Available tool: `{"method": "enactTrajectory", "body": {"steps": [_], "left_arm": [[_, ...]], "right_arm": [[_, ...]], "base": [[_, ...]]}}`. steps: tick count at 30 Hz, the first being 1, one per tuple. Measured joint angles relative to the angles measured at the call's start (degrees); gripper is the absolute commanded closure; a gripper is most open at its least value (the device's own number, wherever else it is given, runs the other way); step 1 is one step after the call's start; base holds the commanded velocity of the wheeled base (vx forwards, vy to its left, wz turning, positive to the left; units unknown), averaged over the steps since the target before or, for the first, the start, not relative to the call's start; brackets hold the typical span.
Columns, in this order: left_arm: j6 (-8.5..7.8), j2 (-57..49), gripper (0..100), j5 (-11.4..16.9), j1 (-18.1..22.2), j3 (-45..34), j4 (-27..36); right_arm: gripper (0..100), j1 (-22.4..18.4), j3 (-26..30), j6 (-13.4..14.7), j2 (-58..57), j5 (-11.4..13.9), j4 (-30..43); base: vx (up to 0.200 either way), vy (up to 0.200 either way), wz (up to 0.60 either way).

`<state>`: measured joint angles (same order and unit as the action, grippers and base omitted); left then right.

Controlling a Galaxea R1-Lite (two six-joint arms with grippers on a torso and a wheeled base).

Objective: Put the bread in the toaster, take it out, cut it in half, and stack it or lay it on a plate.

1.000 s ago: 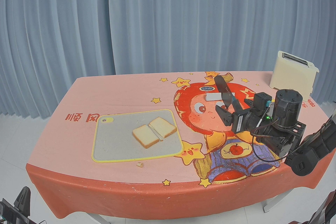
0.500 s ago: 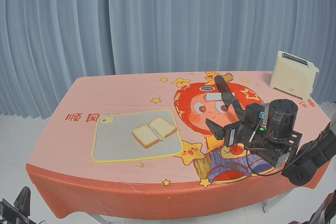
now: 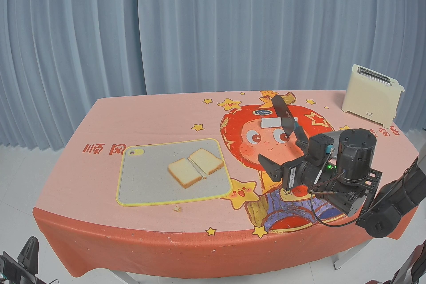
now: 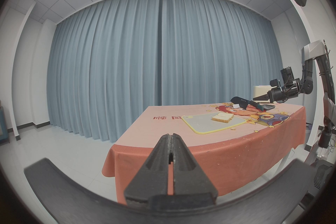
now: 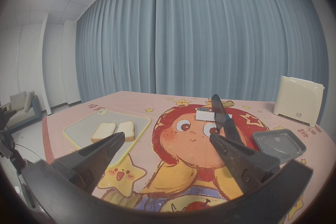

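Left gripper (image 4: 171, 151) fingers pressed together, well apart from the table. Right gripper (image 3: 284, 153) spread wide, empty, above the tablecloth (image 3: 133, 120), lower right of head view. Two bread halves (image 3: 185, 172) side by side on the cutting board (image 3: 137, 183), centre-left. Knife (image 3: 284, 118) lies flat behind the right gripper. Toaster (image 3: 372, 95) at far right edge.

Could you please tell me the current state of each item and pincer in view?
Bread: cut in two, halves side by side on the cutting board.
Knife: lying on the table, not held.
Toaster: upright, no bread showing in its slot.
Tray: flat on the table, no bread on it.
Right pincer: open, empty.
Left pincer: shut, empty.
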<state>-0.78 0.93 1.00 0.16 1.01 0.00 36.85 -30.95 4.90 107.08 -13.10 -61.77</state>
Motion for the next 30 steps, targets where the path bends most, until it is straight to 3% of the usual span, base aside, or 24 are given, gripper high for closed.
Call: {"method": "enactTrajectory", "body": {"steps": [30], "left_arm": [[0.00, 0.00, 100, 0.00, 0.05, 0.00, 0.00]], "right_arm": [[0, -0.02, -2.45, 0.21, 2.01, 0.82, 0.40]], "base": [[0.000, 0.000, 0.00]]}}
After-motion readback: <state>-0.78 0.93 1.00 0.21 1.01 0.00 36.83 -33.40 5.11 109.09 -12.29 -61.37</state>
